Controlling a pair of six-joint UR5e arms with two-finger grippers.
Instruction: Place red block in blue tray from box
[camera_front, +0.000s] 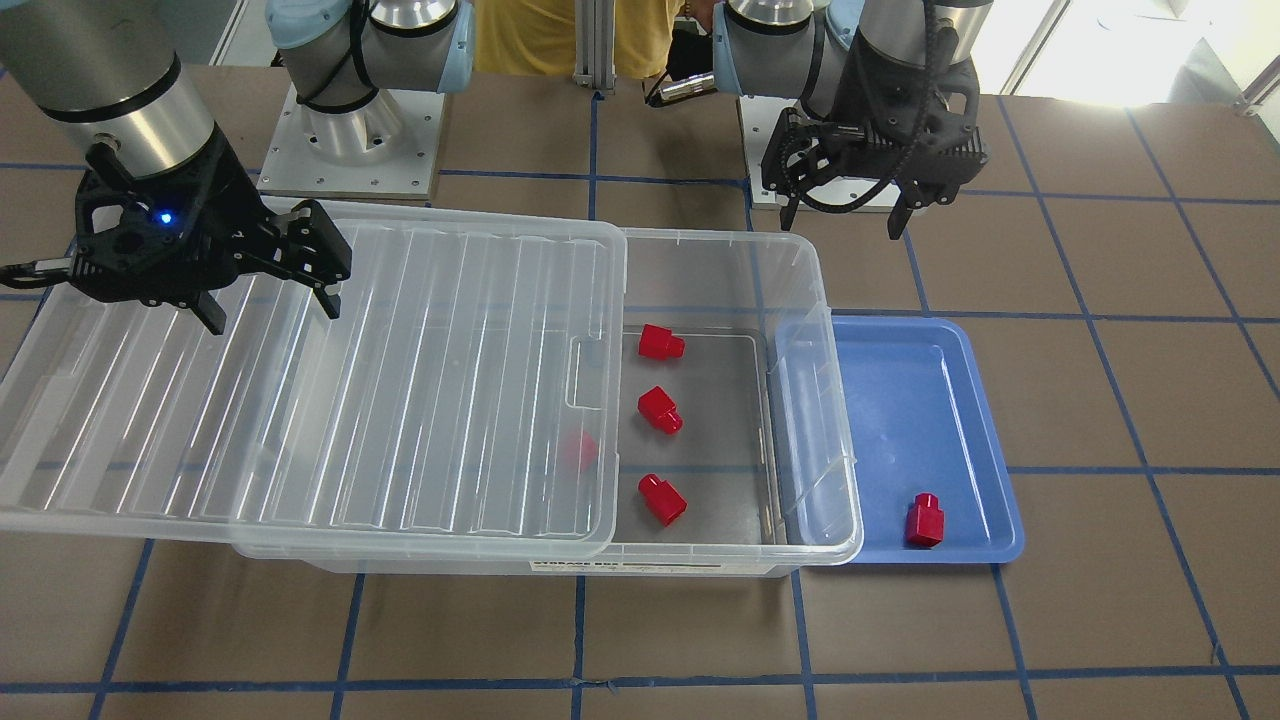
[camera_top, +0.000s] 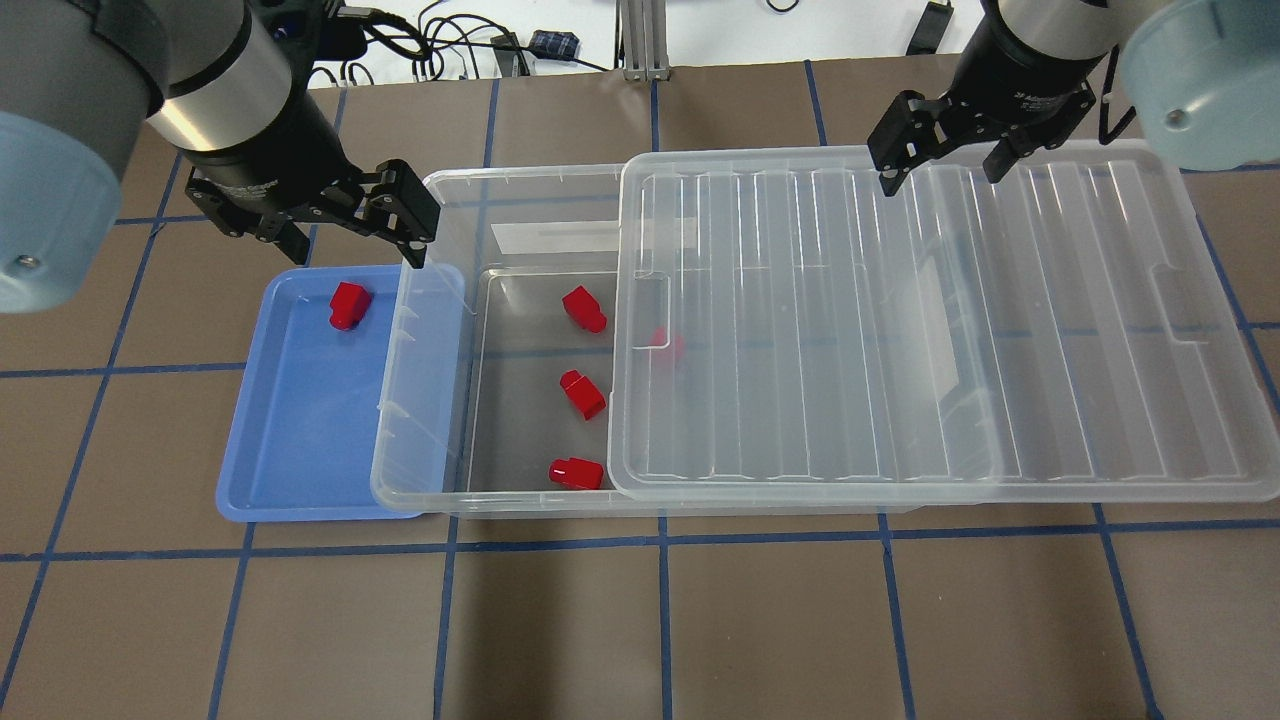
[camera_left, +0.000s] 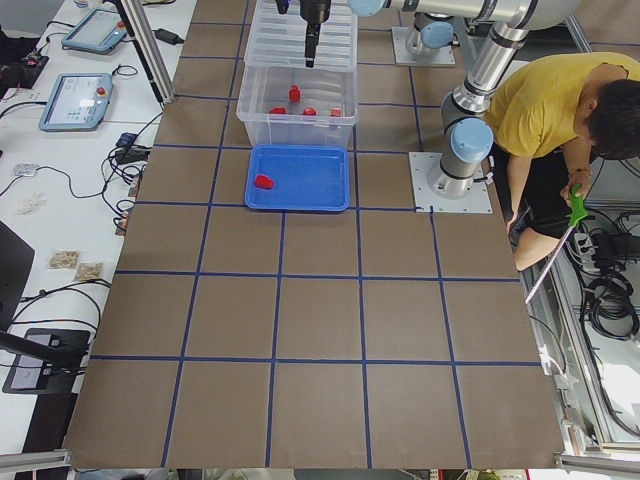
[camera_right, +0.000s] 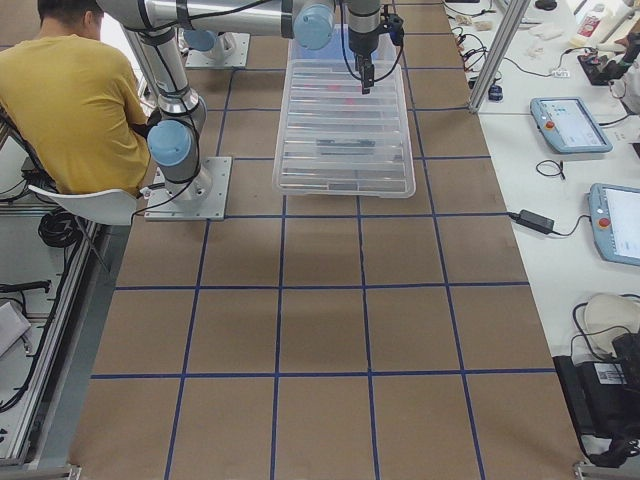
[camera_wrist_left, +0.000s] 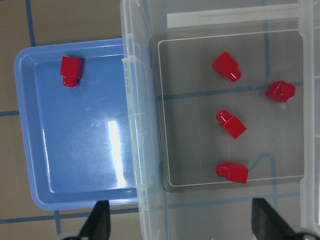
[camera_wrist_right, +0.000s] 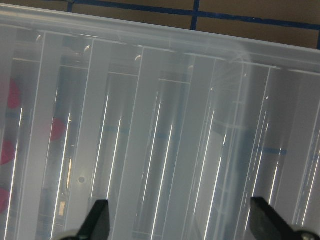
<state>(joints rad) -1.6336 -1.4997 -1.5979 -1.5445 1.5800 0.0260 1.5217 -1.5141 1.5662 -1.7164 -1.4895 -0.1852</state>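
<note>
One red block lies in the blue tray, at its far edge in the overhead view. Three red blocks lie in the uncovered end of the clear box. Another block shows dimly under the ribbed lid, which is slid partway off. My left gripper is open and empty, above the tray and box edge. My right gripper is open and empty above the lid.
The tray sits tight against the box's open end. The lid overhangs the box on the robot's right. A person in a yellow shirt sits behind the robot bases. Blue tape lines cross the brown table.
</note>
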